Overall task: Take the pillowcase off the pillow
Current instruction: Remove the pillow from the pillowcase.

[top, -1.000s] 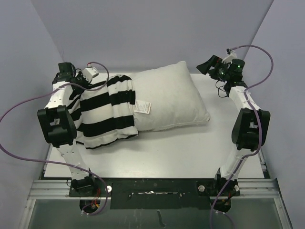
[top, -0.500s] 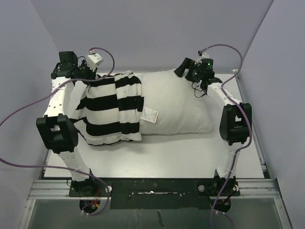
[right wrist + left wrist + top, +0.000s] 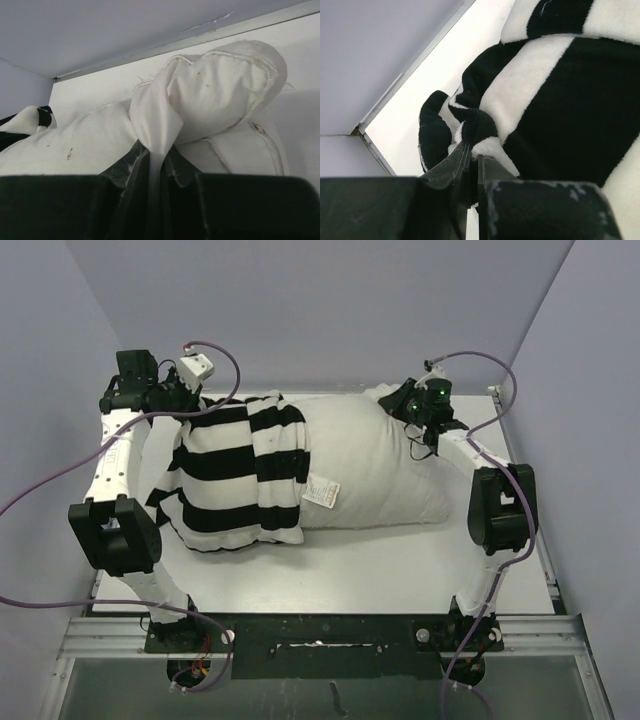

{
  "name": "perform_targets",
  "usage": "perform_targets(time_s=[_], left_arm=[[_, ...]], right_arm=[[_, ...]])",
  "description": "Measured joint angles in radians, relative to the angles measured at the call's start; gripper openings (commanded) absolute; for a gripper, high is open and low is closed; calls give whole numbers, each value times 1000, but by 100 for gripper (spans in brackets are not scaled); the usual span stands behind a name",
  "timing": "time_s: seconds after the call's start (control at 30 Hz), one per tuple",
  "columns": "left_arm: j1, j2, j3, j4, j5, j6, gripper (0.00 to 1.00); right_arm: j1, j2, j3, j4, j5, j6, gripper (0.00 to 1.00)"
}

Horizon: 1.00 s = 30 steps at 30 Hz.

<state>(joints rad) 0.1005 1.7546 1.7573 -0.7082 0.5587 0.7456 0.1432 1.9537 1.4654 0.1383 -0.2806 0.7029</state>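
The white pillow (image 3: 375, 465) lies across the table with a small label (image 3: 322, 491) near its middle. The black and white striped pillowcase (image 3: 235, 470) covers its left end, bunched up. My left gripper (image 3: 178, 398) is at the back left, shut on a fold of the pillowcase (image 3: 485, 132), which it holds raised. At the pillow's far right corner my right gripper (image 3: 405, 405) is shut on a pinch of the pillow (image 3: 157, 125); the white fabric runs down between its fingers (image 3: 131, 167).
The white table (image 3: 400, 570) has a rim at the back left (image 3: 395, 87). Grey walls stand close behind and on both sides. Purple cables loop over both arms. A black rail (image 3: 320, 635) runs along the near edge.
My right arm has swung in from the back right to the pillow's far corner and shut on it. The left gripper has lifted the pillowcase higher and the pillow has stayed in about the same place.
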Motion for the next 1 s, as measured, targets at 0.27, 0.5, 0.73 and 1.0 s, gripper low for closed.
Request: perform_targets(time_s=[0.27,0.5,0.73,1.0], left_arm=[[66,-73,-32,17,24,18,0],[145,-97,-147,24,92,88,0],[235,-97,-206,-10,207,158,0],[411,-97,-206,-69,285,213,0]], right_arm=[[-28,-497,-452,90,143,-72,0],[-154,-775,-714,120,190,-56,0],[-199,-897,-811,119,155,-23,0],[-316,-968,-826,49,42,8,0]])
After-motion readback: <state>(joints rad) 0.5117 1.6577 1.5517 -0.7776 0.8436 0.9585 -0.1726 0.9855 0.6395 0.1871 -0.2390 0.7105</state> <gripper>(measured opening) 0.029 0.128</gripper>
